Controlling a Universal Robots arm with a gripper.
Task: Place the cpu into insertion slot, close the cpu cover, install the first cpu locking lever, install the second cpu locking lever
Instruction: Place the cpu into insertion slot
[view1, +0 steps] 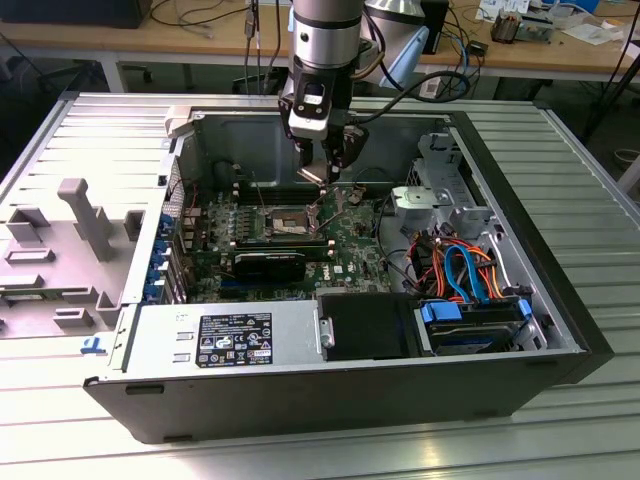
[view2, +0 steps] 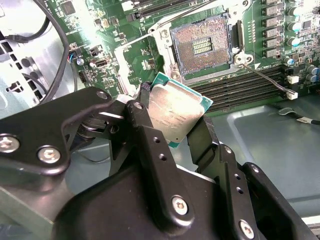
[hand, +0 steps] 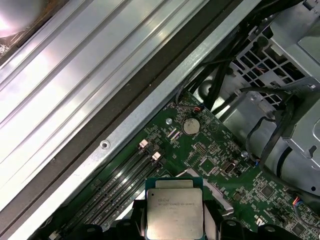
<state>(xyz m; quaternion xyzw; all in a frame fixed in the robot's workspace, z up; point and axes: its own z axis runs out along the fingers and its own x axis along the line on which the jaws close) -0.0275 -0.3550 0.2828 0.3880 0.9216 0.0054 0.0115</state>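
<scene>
Your black gripper (view2: 172, 121) pinches the flat silvery square cpu (view2: 177, 111), tilted, just beside the open tan-gold insertion slot (view2: 202, 46), not touching it.

Bright, even overhead light fills the open dark metal computer case (view1: 350, 400), shadow pooling inside its near wall, while glare whitens the green circuit board (view2: 145, 55) in the second wrist view and streaks the ribbed silvery metal table (hand: 75, 75) in the first wrist view.
</scene>
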